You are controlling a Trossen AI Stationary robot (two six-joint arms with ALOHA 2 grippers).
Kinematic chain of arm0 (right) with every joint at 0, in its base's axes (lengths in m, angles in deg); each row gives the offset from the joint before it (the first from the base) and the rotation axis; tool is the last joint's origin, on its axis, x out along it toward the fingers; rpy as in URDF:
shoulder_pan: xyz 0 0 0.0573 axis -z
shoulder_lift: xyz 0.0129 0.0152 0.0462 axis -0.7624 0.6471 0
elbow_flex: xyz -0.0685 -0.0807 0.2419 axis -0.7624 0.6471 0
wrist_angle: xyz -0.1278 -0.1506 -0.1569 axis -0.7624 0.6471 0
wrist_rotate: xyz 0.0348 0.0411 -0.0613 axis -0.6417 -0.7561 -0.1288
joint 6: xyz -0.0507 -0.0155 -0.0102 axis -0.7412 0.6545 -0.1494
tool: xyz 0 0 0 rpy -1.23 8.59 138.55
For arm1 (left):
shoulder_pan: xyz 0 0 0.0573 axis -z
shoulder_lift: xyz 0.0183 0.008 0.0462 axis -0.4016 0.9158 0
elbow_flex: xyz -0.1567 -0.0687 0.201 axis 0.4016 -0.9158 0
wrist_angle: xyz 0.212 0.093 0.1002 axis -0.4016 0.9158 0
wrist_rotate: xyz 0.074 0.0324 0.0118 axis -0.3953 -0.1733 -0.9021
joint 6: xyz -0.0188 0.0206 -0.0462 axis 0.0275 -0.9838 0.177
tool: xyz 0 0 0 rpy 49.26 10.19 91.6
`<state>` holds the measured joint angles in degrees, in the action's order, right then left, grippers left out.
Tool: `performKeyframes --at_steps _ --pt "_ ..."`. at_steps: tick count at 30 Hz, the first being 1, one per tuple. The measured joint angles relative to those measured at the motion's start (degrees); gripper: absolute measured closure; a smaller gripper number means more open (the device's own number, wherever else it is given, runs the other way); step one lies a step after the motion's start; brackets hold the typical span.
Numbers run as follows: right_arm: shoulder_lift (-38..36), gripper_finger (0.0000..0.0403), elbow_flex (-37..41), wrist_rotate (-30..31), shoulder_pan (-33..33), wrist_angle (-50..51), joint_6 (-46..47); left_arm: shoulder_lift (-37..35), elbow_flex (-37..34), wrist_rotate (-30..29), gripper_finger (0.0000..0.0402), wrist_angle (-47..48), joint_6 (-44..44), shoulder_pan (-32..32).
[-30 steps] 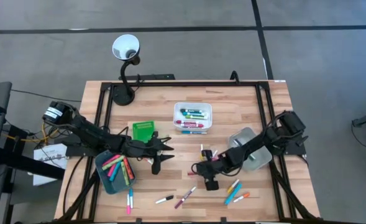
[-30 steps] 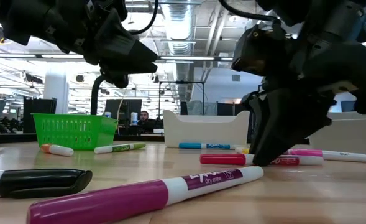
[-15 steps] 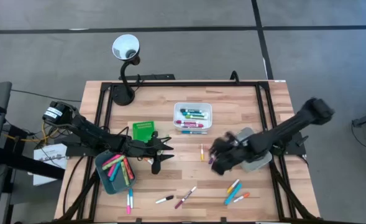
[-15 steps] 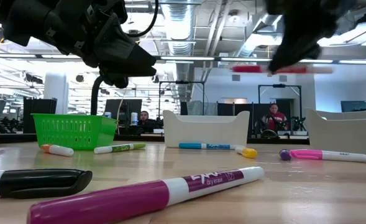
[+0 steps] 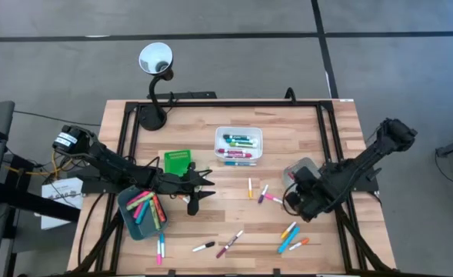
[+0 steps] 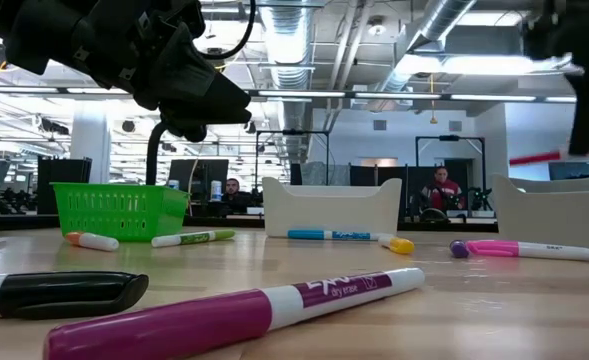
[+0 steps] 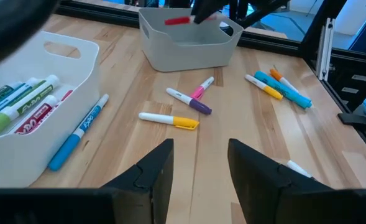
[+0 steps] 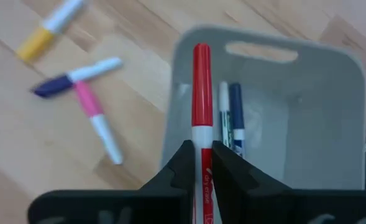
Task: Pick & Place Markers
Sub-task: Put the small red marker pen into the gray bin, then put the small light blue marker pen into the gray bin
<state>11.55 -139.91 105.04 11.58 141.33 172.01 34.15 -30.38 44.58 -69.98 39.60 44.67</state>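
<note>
Right gripper (image 8: pixel 199 163) is over the grey tray (image 5: pixel 298 170) near the table's right edge, fingers pinched tight on a red marker (image 8: pixel 201 93) that hangs above the tray's opening; two more markers, one blue-capped (image 8: pixel 235 106), already lie inside. Left gripper (image 7: pixel 198 163) hovers near the table's middle by the green tray (image 5: pixel 177 161), fingers apart with nothing between them. Loose markers dot the wood: a yellow-capped one (image 7: pixel 169 119), a pink and purple pair (image 7: pixel 194 99), more toward the front edge (image 5: pixel 228 246).
</note>
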Motion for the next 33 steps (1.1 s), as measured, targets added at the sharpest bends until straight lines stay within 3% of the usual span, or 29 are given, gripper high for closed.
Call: performKeyframes --at_steps 6,13,21,28,33 --pt "3.08 0.0373 5.39 -1.68 -1.23 -2.42 4.74 0.0 -0.02 0.0 0.0254 -0.01 -0.16 0.0" --pt "3.22 0.0353 10.23 -1.29 2.47 -5.73 4.27 0.0 -0.04 -0.25 0.0254 -0.1 0.45 -0.75" --pt "3.22 0.0331 15.37 -4.04 6.17 -17.13 -3.71 0.0 -0.04 -0.24 0.0254 -0.24 2.9 -0.85" --pt "2.53 0.027 14.78 -4.35 9.24 -14.43 -6.21 0.0 -0.04 -0.24 0.0254 -0.44 3.08 -0.85" --pt "0.96 0.0239 8.03 -4.39 10.55 -9.16 -11.35 0.0 -0.04 -0.24 0.0254 -1.07 3.08 -0.87"
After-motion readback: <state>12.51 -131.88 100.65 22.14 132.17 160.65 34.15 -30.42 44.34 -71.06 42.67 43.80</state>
